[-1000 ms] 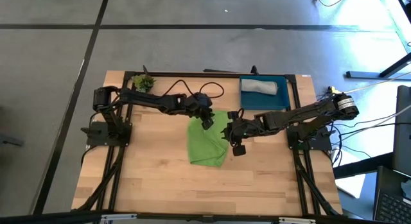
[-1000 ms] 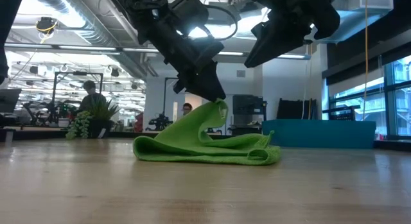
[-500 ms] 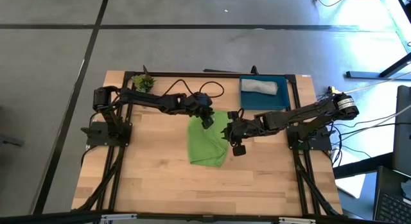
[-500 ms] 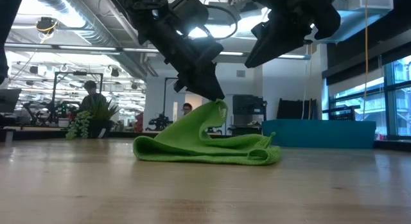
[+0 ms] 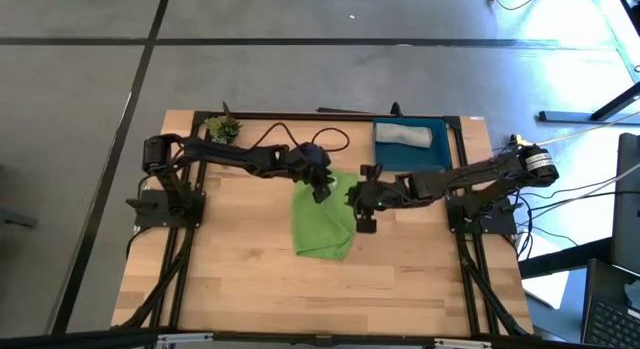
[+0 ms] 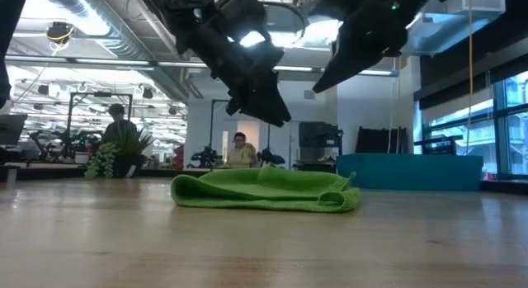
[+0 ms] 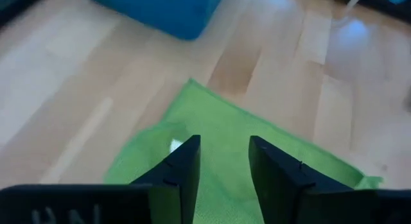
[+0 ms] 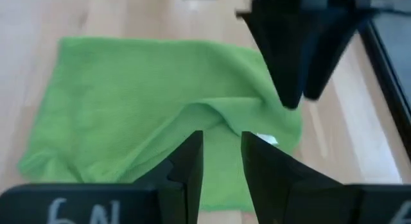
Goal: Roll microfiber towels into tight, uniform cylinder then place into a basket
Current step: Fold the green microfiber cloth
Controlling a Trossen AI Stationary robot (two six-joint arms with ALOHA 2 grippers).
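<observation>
1. The lime-green microfiber towel (image 5: 323,224) lies near the middle of the pale, plank-grained wooden table (image 5: 230,279), a soft fuzzy cloth folded into a rough rectangle with rounded, rumpled edges; from the low view it is a low flat mound (image 6: 266,190) with a thicker fold at each end
2. The light grey towel (image 5: 404,136) is rolled into a short cylinder and rests inside the basket (image 5: 445,149), a shallow dark-blue plastic tray with low straight walls at the far right of the table
3. A small green potted plant (image 5: 223,127) stands at the far left corner
4. The left gripper (image 5: 320,190) reaches in from the left on a long, nearly level dark arm and hangs above the far edge of the green towel, tilted downward; its two flat dark fingers (image 7: 183,169) stand apart with nothing between them, clear of the cloth
5. The right gripper (image 5: 360,201) comes in from the right, its arm stretched high across the table, and hovers over the towel's right edge; its fingers (image 8: 190,161) show a narrow gap and grasp nothing
6. In the low view both grippers are raised above the towel, well clear of it
</observation>
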